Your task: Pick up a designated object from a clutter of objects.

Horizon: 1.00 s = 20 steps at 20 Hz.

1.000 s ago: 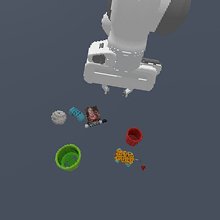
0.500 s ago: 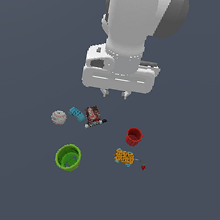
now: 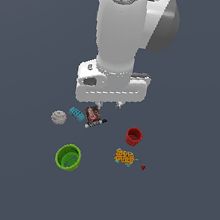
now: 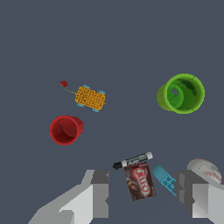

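- Green cup point(image 3: 68, 157) stands upright on the dark grey floor point(image 3: 182, 205), mouth up, nearest the camera in the exterior view and on that view's left; nothing touches it.
- White arm point(image 3: 121, 38) hangs over the clutter, with the gripper point(image 3: 109, 104) poised above the box point(image 3: 92, 115), well apart from the cup.
- Its two fingertips point(image 4: 99, 192) stand spread wide with nothing between them; in the wrist view the box point(image 4: 139, 181) and a black-and-white marker point(image 4: 132, 160) show through the gap, lower down.
- Marker lies just beside the box, along one short end.
- Light-blue block point(image 3: 76, 113) lies just beside the box, on the exterior view's left of it.
- Whitish ball point(image 3: 58, 117) sits near the block, farther to that left; the wrist view shows it partly hidden by a finger.
- Red cup point(image 3: 134, 136) stands apart on the exterior view's right, mouth up.
- Orange lump point(image 3: 124, 157) lies near the red cup, closer to the camera, with a tiny red piece point(image 3: 143, 167) just beside it, joined by a thin line.
- Wrist view: the green cup point(image 4: 181, 93) shows a small grey mark inside.
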Each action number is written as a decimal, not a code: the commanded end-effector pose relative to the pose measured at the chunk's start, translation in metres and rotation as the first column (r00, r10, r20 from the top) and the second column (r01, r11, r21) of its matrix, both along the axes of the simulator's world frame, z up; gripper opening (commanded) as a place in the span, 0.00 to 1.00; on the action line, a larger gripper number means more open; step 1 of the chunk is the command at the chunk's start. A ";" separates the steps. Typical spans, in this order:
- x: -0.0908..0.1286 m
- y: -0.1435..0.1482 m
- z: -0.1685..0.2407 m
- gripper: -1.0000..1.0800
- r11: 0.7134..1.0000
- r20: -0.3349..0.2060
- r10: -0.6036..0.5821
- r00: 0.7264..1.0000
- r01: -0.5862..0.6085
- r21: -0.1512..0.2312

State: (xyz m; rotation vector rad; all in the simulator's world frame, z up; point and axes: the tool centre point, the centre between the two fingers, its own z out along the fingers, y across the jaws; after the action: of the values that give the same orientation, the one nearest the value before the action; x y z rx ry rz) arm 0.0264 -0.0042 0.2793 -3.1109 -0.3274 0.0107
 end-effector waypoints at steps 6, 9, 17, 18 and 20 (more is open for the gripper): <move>0.029 -0.016 -0.033 0.62 0.989 0.014 0.140 0.990 -0.140 0.045; 0.040 -0.023 -0.047 0.62 0.978 0.028 0.194 0.981 -0.196 0.067; 0.068 -0.045 -0.084 0.62 0.935 0.087 0.323 0.942 -0.332 0.126; 0.071 -0.048 -0.088 0.62 0.928 0.097 0.337 0.936 -0.348 0.133; 0.077 -0.054 -0.097 0.62 0.914 0.119 0.364 0.924 -0.379 0.146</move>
State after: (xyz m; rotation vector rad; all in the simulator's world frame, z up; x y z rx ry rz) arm 0.0989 -0.0533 0.1891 -2.8628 -0.8383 -0.1231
